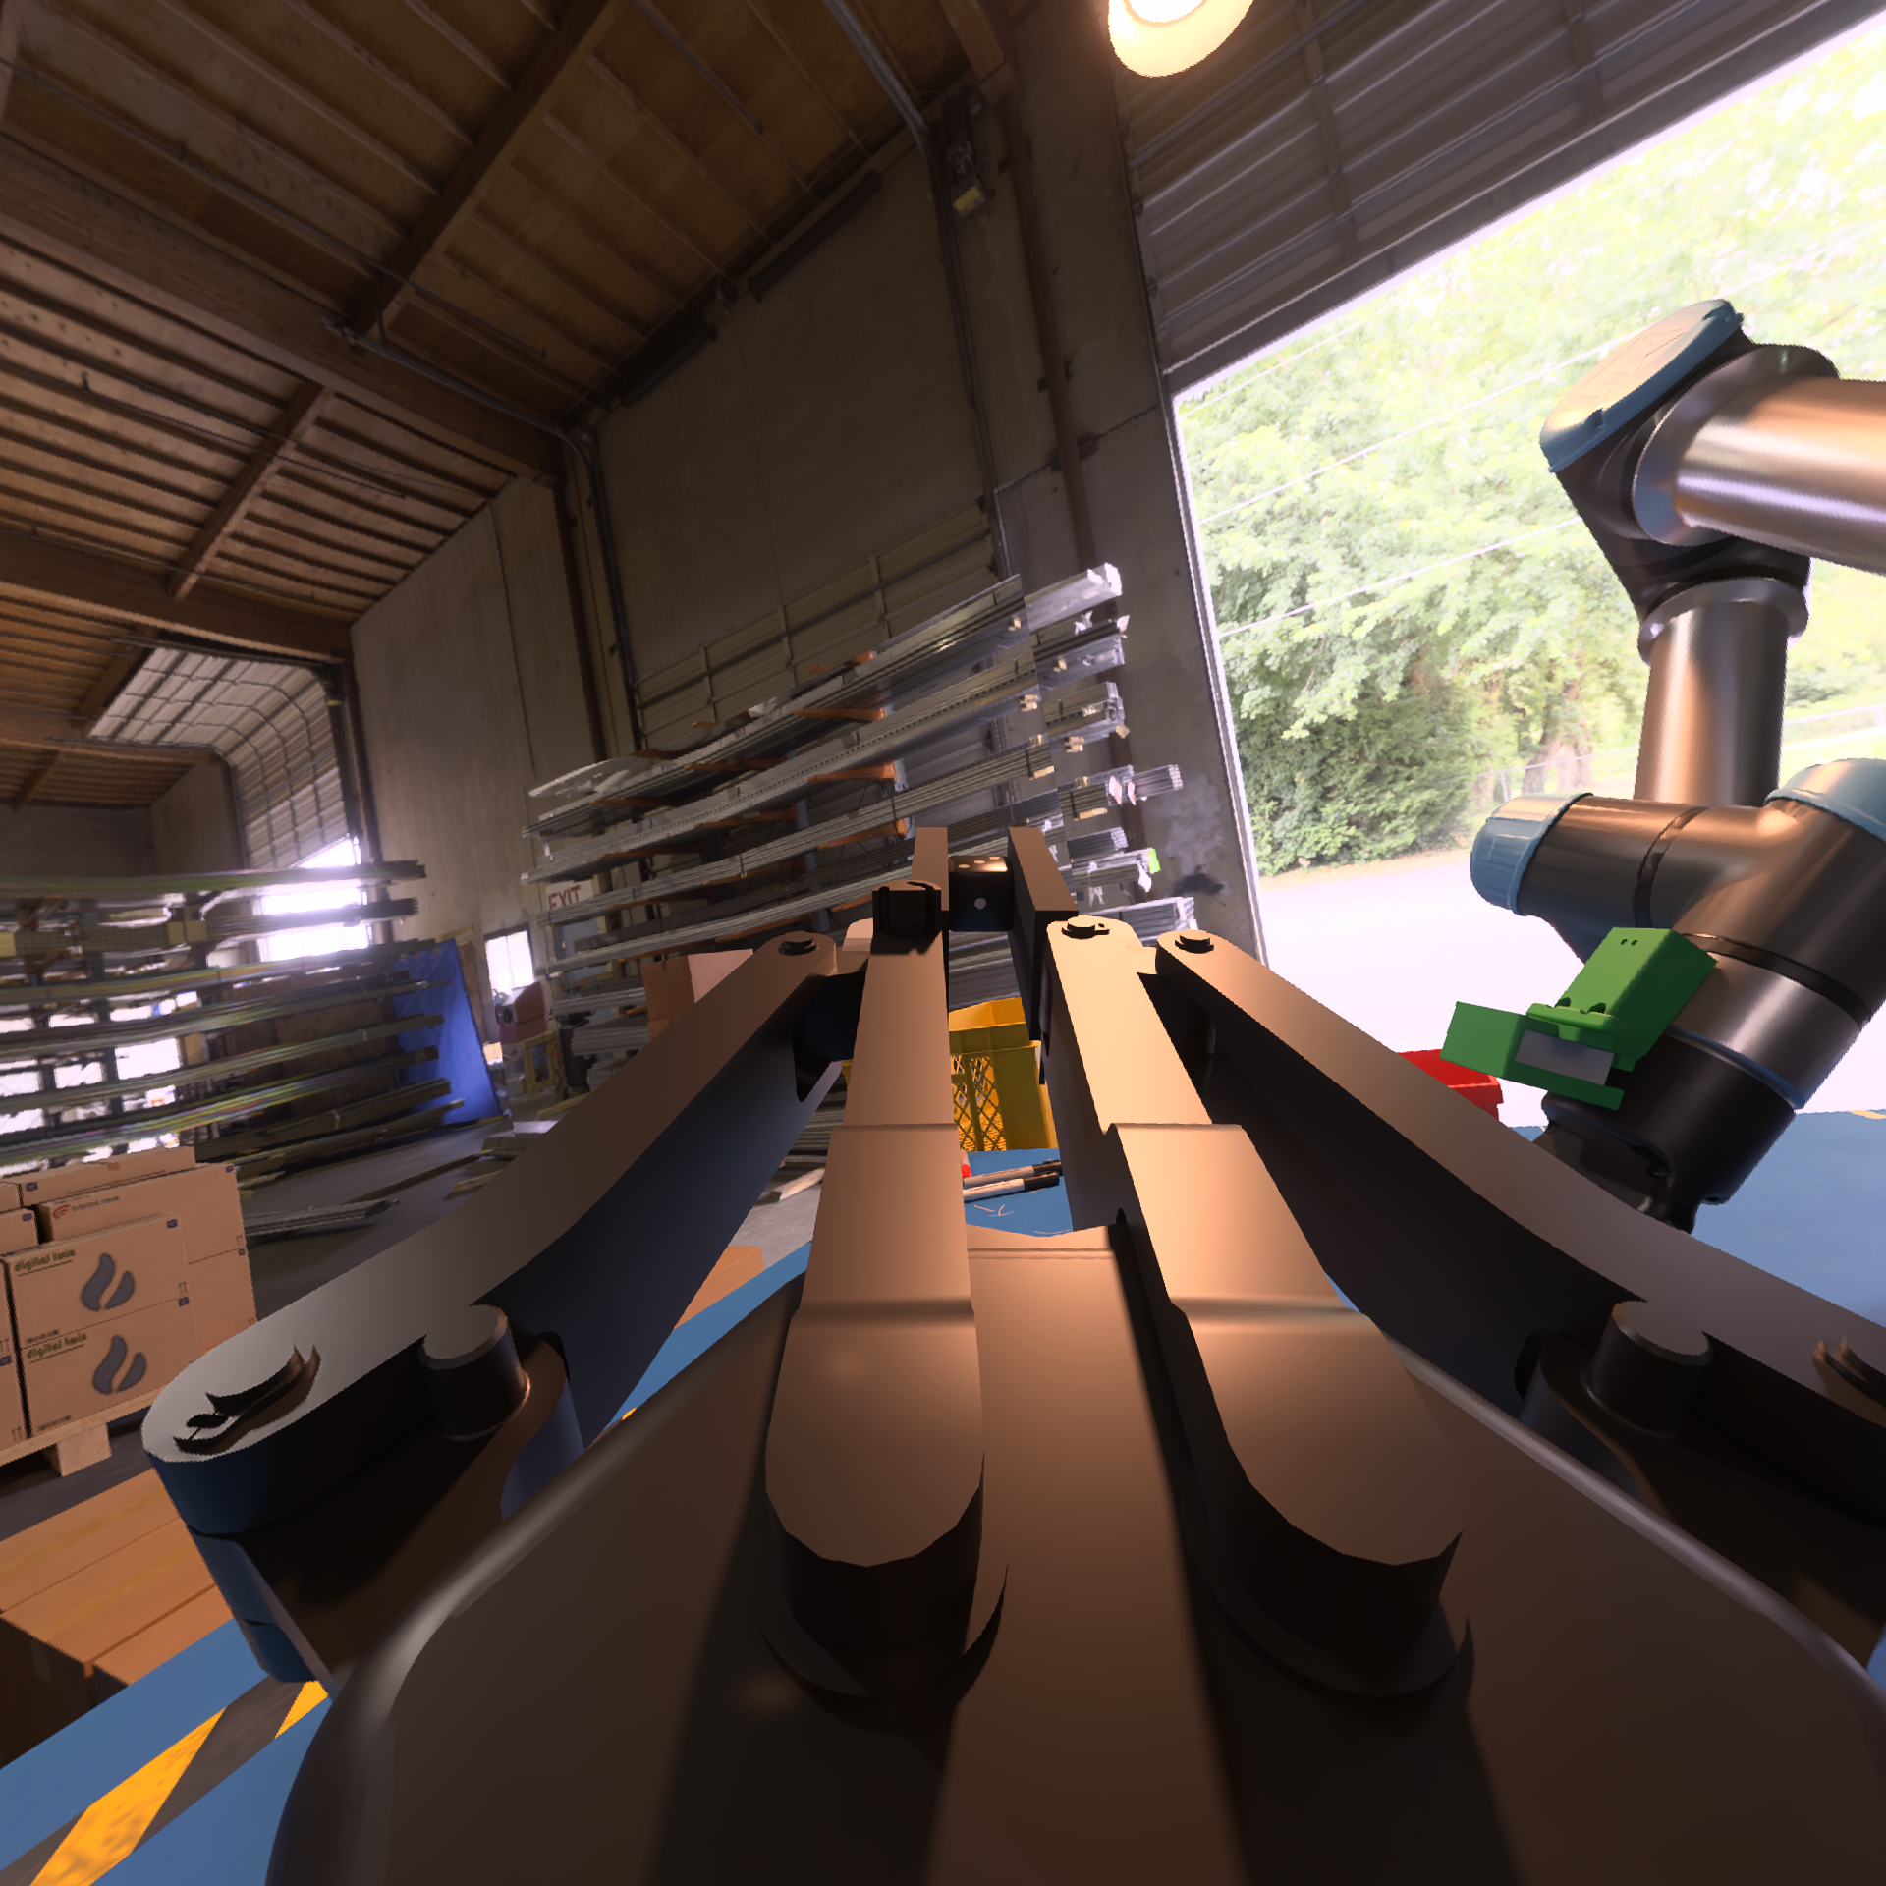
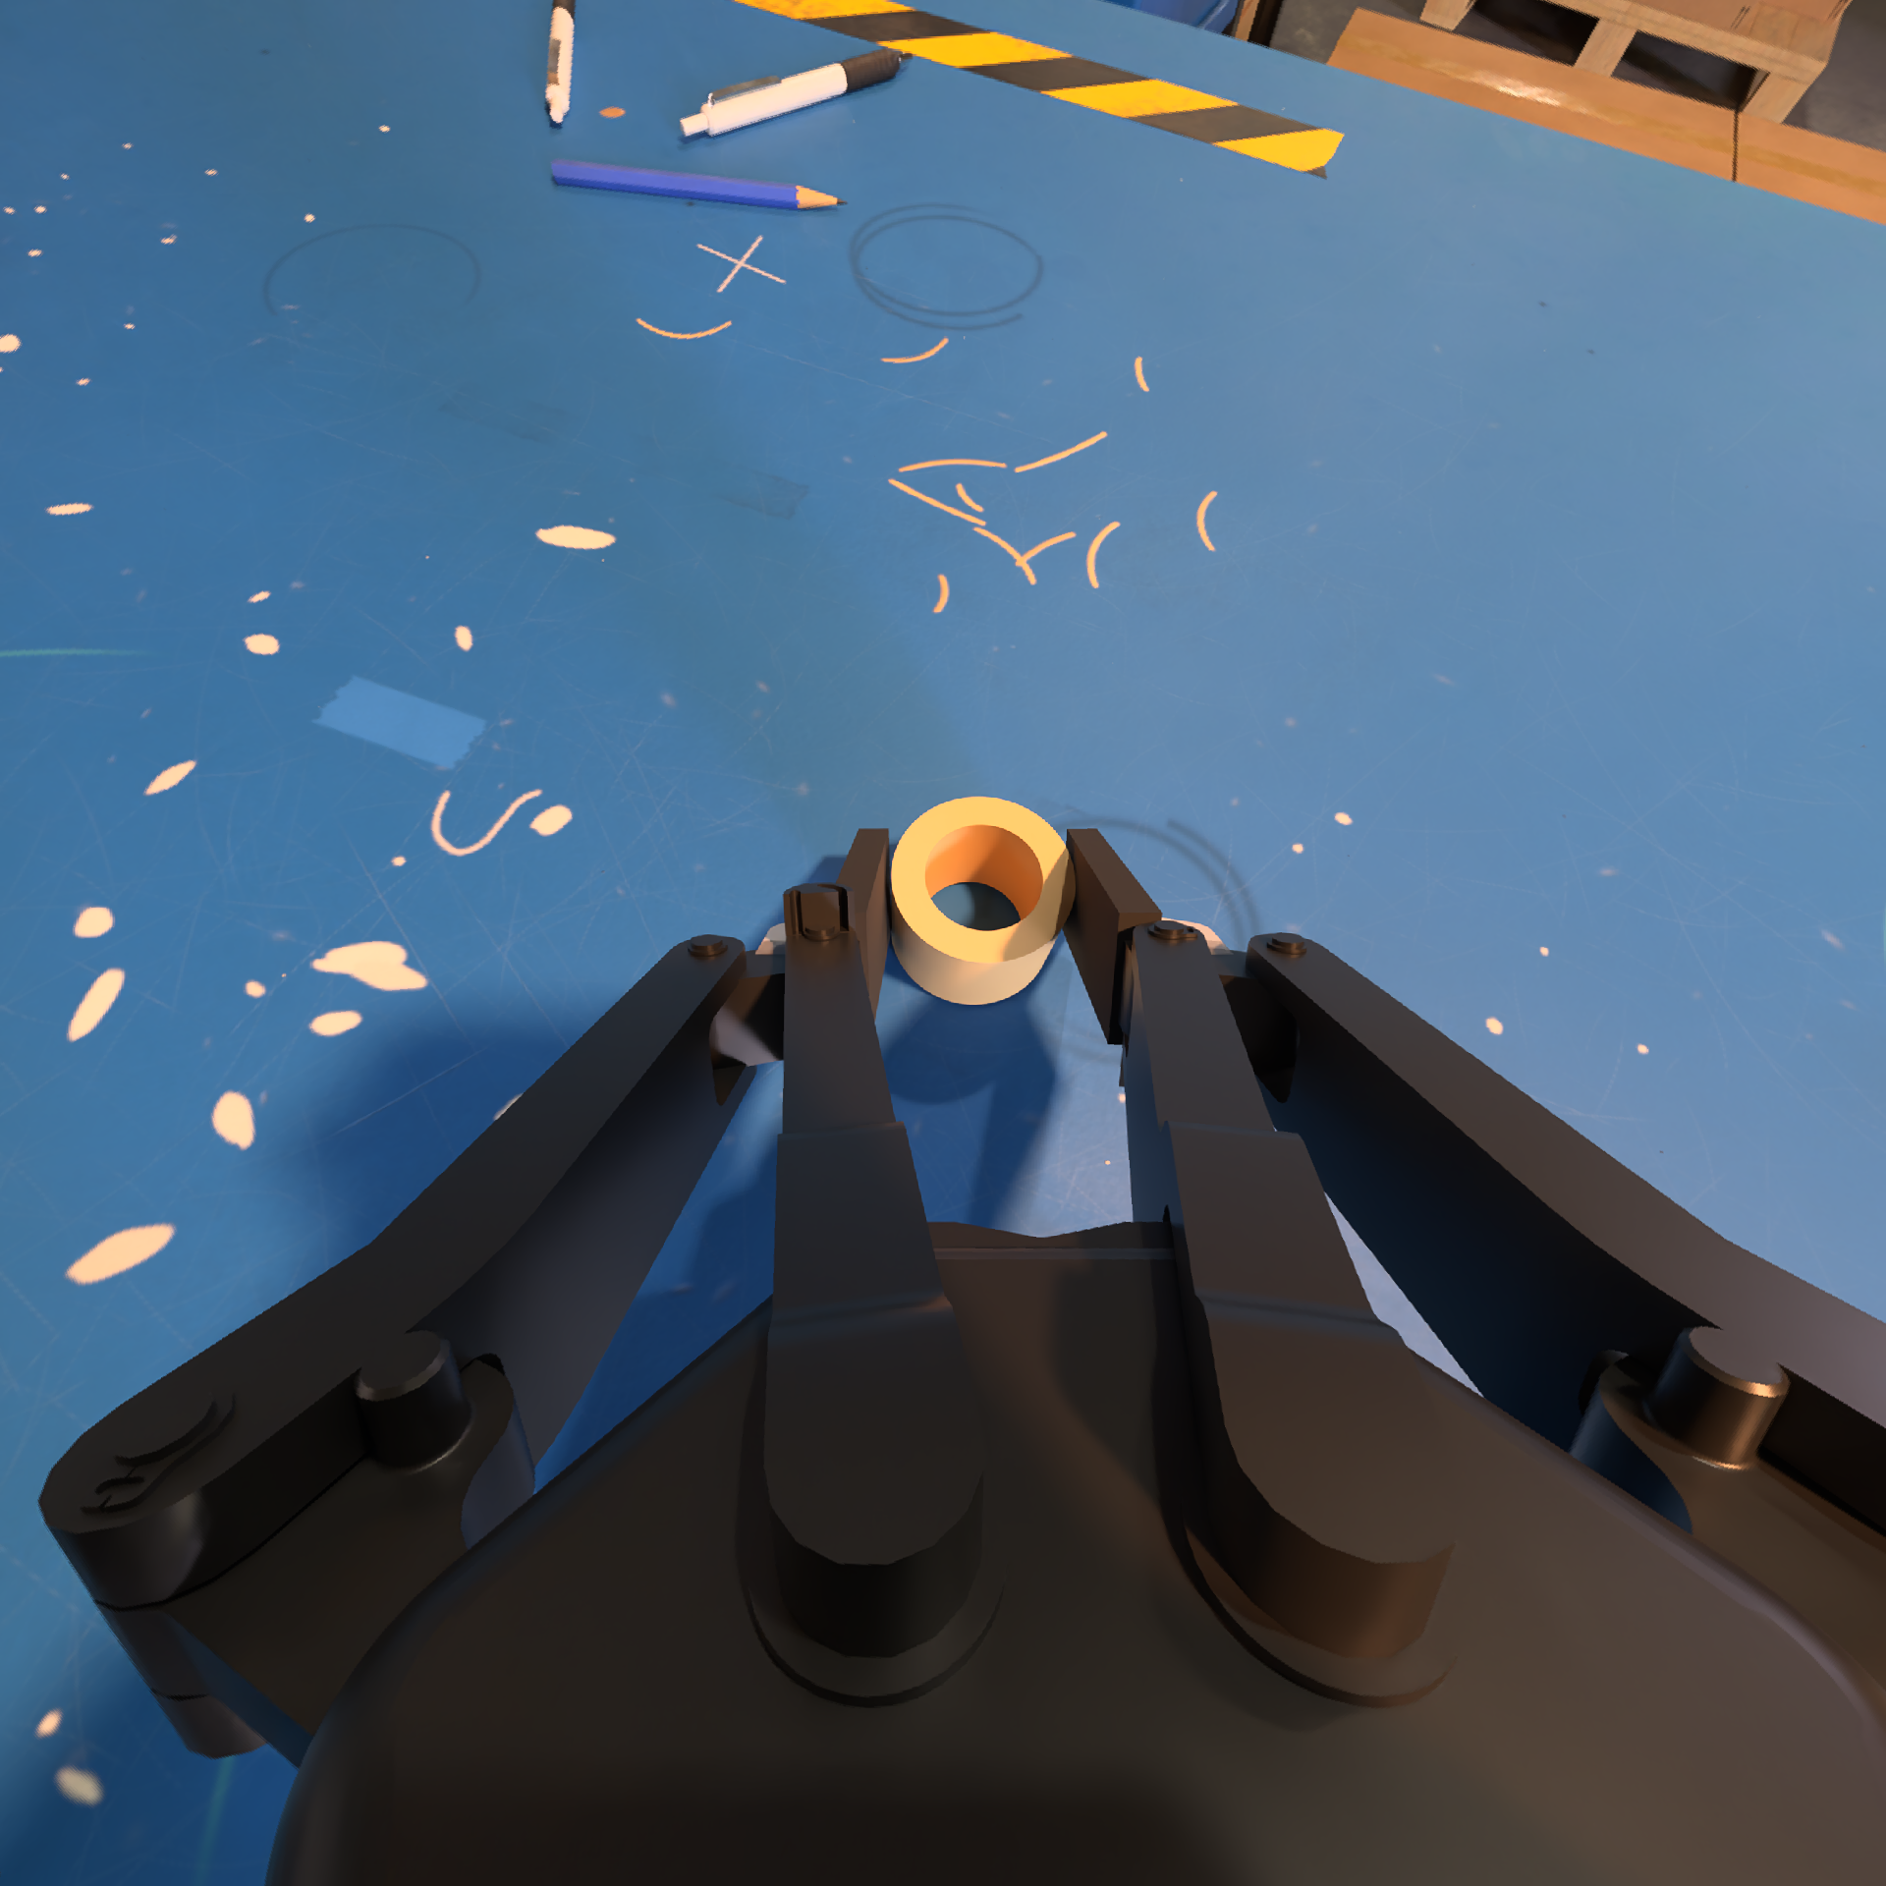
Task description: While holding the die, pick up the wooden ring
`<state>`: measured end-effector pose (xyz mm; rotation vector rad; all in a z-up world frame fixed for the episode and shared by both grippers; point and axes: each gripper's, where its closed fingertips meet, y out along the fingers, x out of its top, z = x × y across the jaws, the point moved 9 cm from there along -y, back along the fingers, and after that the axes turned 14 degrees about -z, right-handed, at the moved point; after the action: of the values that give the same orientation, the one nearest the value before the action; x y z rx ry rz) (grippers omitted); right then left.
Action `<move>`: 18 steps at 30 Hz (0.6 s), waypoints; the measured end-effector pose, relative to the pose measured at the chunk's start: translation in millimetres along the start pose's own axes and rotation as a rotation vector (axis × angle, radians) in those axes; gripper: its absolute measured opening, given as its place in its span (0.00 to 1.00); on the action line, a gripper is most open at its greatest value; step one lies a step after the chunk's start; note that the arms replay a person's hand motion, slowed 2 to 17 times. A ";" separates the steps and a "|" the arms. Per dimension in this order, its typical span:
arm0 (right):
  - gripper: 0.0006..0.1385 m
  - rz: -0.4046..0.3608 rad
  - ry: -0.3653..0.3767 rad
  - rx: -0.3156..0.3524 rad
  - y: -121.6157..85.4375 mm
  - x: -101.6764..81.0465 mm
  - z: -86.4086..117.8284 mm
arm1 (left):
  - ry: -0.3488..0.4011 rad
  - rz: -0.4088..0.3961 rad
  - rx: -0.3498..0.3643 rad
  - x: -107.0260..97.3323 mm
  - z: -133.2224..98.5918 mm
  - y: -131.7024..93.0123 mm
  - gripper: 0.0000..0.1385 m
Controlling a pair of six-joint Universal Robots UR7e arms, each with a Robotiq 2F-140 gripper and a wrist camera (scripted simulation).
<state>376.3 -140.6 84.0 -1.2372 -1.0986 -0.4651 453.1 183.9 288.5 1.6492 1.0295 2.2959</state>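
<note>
Ring: the wooden ring (image 2: 980, 898) stands between the two fingertips of the right tool (image 2: 978, 888), hole facing up, pale outside and orange inside.
Ring height: its shadow falls on the blue table (image 2: 1429, 612) just below and near it, so it looks at or barely off the surface; I cannot tell which.
Right tool: narrowed around the ring, with the left pad touching the wall and the right pad at its side, so it reads as gripping the ring.
Die: a small dark die (image 1: 978, 886) with pale pips sits pinched at the tips of the left tool (image 1: 975, 878), raised well above the table, with the warehouse racks behind it.
Left tool: drawn nearly closed, holding the die.
Around the ring: pencilled circles, orange scratches and pale specks mark the table.
Far side: a blue pencil (image 2: 694, 187), a white pen (image 2: 786, 94) and a second marker (image 2: 558, 61) lie well apart from the ring, with a yellow-and-black stripe (image 2: 1072, 82) to their right.
Done: the die is held; the ring is framed and apparently gripped.
Left: lift the ring clear while keeping the die pinched.
</note>
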 end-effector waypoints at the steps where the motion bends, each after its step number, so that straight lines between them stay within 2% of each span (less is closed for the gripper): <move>1: 0.33 -0.001 -0.002 0.004 -0.5 0.2 0.0 | 0.000 0.000 0.000 0.0 0.0 0.0 0.11; 9: 0.33 0.006 -0.018 0.024 -6.6 4.2 -2.7 | 0.001 0.000 -0.001 0.3 -0.1 0.0 0.11; 18: 0.33 -0.006 -0.051 0.041 -17.5 16.8 -6.9 | -0.002 -0.003 -0.001 0.4 -0.1 -0.1 0.11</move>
<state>372.6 -148.2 107.8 -1.2161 -1.1493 -0.4157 452.9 184.2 288.7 1.6487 1.0290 2.2919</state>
